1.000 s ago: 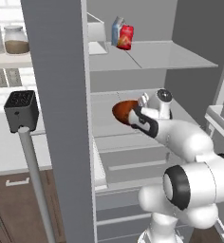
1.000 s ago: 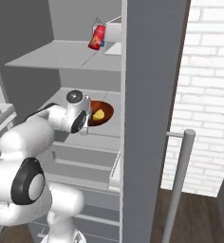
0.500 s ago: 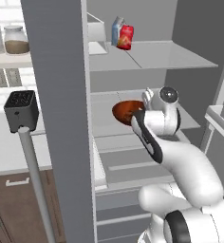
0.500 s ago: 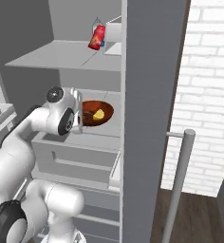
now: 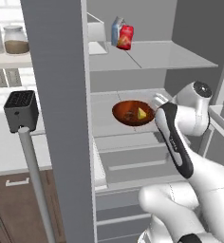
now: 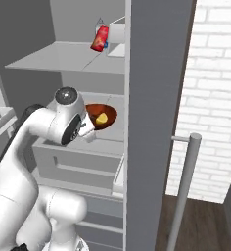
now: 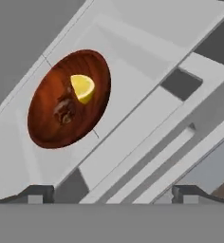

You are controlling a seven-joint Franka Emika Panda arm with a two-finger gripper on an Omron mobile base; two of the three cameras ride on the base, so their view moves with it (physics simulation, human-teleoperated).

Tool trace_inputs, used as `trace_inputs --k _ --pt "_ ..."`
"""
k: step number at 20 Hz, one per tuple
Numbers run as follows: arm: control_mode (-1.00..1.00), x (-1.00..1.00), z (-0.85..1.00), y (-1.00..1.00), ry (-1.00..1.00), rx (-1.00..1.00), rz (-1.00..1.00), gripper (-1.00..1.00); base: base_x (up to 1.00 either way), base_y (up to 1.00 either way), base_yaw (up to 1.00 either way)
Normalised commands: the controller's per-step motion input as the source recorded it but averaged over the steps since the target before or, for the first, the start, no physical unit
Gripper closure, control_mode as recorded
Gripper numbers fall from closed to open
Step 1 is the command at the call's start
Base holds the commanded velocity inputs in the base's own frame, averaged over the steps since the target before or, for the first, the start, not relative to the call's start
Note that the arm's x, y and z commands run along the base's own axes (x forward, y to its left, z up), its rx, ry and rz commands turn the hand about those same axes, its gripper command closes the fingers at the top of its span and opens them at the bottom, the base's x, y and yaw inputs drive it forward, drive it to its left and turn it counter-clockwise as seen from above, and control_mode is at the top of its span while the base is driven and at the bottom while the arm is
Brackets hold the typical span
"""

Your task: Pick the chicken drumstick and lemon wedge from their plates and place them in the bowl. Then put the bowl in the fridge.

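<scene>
**Bowl on the fridge shelf, gripper spread and empty**

The fridge [image 5: 61, 95] stands open ahead of the gripper, its pale shelves and drawers facing the arm. Above the hand, on the upper shelf [image 5: 171, 56], a red can [image 5: 126, 37] leans against a carton [image 5: 116, 29]. Below the hand sits a grey drawer [image 6: 78, 157].

The bowl [image 5: 133, 113] rests on the middle shelf [image 7: 147, 80], just in front of the gripper [image 7: 113, 192] and apart from it. In the hand view the bowl lies beyond the fingertips [image 7: 35, 192], toward the upper left, with bare shelf between them.

The gripper's fingers stand wide apart and grip nothing; each tip shows near a lower corner of the hand view.

Inside the bowl, the lemon wedge [image 7: 83, 88] lies on the side farther from the hand, touching or just beside the drumstick [image 7: 64, 110], which sits near the bowl's middle, dark brown against the wood.

Off to the hand's left, outside the fridge, a black toaster [image 5: 21, 110] stands on a counter, with jars [image 5: 15, 40] on a shelf above.
</scene>
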Motion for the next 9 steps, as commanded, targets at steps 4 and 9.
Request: trace_inputs --k 4,9 --pt "-1.0 -0.98 0.47 0.52 0.0 -0.53 0.32 -1.0 0.0 0.0 0.0" --pt "-1.0 -0.89 0.89 0.33 -0.01 -0.4 0.21 -1.0 0.0 0.0 0.0"
